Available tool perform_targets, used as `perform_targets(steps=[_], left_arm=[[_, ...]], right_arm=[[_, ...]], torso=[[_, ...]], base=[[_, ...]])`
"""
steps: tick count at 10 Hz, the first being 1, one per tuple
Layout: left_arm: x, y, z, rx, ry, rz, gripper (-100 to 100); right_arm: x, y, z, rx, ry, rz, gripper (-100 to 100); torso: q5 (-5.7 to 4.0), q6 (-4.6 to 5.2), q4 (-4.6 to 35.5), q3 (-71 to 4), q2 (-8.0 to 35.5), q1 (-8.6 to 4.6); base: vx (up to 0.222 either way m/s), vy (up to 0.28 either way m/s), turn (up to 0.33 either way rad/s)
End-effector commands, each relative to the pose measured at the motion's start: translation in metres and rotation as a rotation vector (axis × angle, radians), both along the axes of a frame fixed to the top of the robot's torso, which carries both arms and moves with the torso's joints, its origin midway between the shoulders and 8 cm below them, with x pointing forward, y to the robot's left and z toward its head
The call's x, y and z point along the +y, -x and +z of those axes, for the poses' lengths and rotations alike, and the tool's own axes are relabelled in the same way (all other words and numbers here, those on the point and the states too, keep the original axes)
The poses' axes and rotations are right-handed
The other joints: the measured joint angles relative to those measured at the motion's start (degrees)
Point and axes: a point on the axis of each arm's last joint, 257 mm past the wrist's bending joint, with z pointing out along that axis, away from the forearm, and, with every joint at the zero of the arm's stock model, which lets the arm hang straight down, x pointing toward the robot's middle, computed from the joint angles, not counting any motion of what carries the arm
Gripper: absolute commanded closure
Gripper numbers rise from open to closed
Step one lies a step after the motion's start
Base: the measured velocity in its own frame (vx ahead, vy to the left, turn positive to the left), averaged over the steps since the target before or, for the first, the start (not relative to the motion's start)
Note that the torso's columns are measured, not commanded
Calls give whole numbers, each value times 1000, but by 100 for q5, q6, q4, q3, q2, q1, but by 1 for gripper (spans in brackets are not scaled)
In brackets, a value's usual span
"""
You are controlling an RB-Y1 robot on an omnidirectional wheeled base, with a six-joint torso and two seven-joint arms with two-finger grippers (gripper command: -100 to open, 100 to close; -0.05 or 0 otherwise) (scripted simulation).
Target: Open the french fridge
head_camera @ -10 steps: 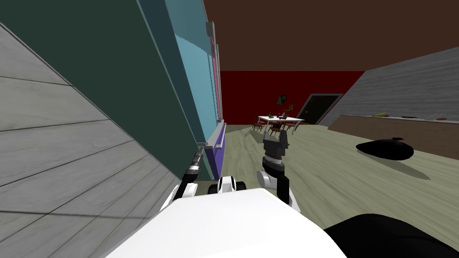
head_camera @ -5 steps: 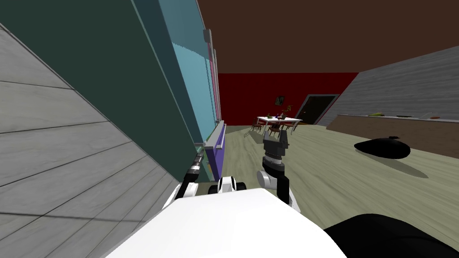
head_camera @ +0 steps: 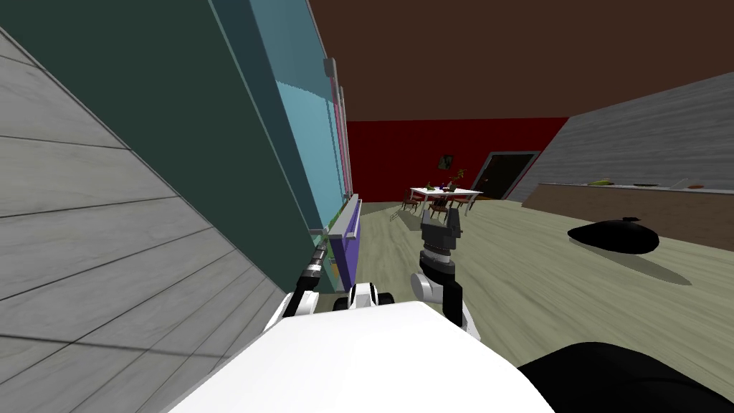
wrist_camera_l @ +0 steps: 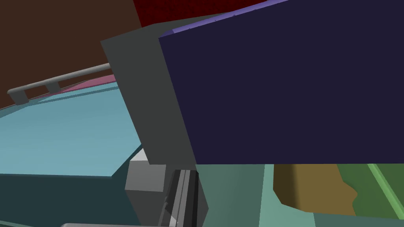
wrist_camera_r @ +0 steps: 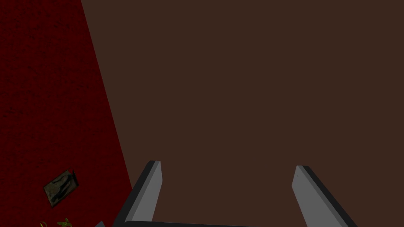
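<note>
The fridge fills my left: dark teal side point(head_camera: 179, 129), light blue door point(head_camera: 308, 143) with a pink door beyond it, and a purple bottom drawer point(head_camera: 349, 244) under a grey handle bar point(head_camera: 345, 214). My left gripper point(head_camera: 320, 251) sits at the near end of that handle. Seen from the left wrist, its fingers point(wrist_camera_l: 183, 197) are shut together right under the grey handle bar point(wrist_camera_l: 150, 98), beside the dark purple drawer front point(wrist_camera_l: 284, 79). Brown and green shapes show past the drawer's edge. My right gripper point(head_camera: 441, 222) point(wrist_camera_r: 227, 193) is raised in front of my chest, open and holding nothing.
A grey plank wall point(head_camera: 86, 236) runs along my left, before the fridge. A black rounded object point(head_camera: 614, 236) lies on the floor to the right. Far ahead are a white table with chairs point(head_camera: 444, 192), a dark doorway point(head_camera: 510, 174) and a long counter point(head_camera: 631, 197).
The whole head view has shifted a little, so I have moved slightly against the fridge. My left fingers have closed. The right arm holds its pose.
</note>
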Motion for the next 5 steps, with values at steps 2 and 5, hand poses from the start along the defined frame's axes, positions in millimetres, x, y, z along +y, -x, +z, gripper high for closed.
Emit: perform_targets(steps=[2, 5], left_arm=[[2, 3, -33, 84, 1, 10, -100], [-1, 2, -41, 102, 9, 13, -100]], right_arm=[[0, 0, 0, 0, 0, 0, 0], [0, 0, 0, 0, 0, 0, 0]], torso=[[3, 5, -12, -7, -17, -9], [-30, -5, 55, 16, 45, -28]], base=[[8, -14, -9], [5, -16, -22]])
